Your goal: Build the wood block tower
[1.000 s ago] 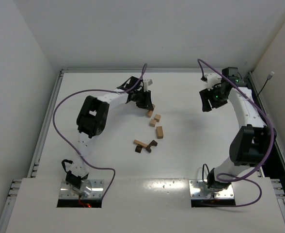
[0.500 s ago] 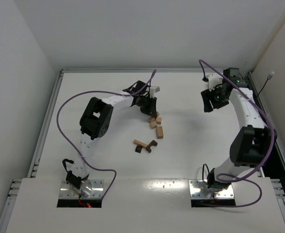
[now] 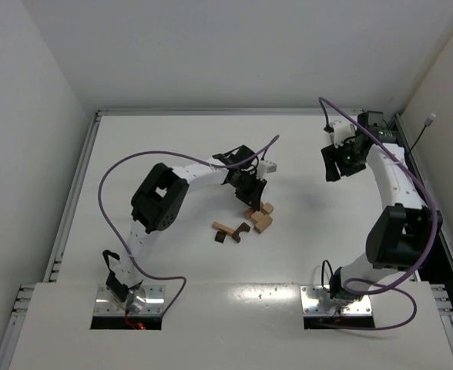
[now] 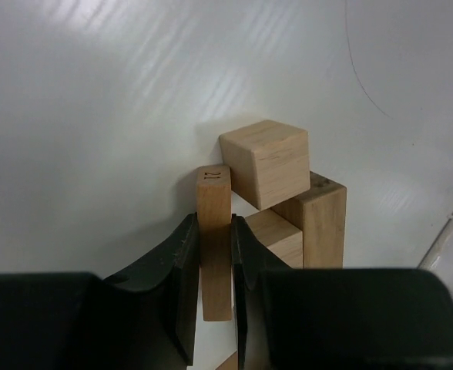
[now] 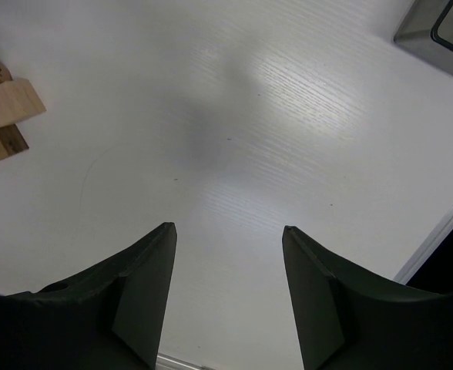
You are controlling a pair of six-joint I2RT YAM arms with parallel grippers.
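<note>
Left gripper (image 4: 213,231) pinching a skinny tan block (image 4: 213,202) mid-frame (end reads "12", roughly); right gripper (image 5: 228,231) half open.

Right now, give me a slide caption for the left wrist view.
Left jaws shut on a thin tan block, with a tan cube and taller tan block close behind, on the white table.

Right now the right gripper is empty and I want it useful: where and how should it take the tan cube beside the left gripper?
Probably straight down from above. Pinch the cube across two opposite flat faces, jaws turned to match its skewed pose. The left gripper, shut on a thin block, crowds one side; a taller block sits close behind.
</note>
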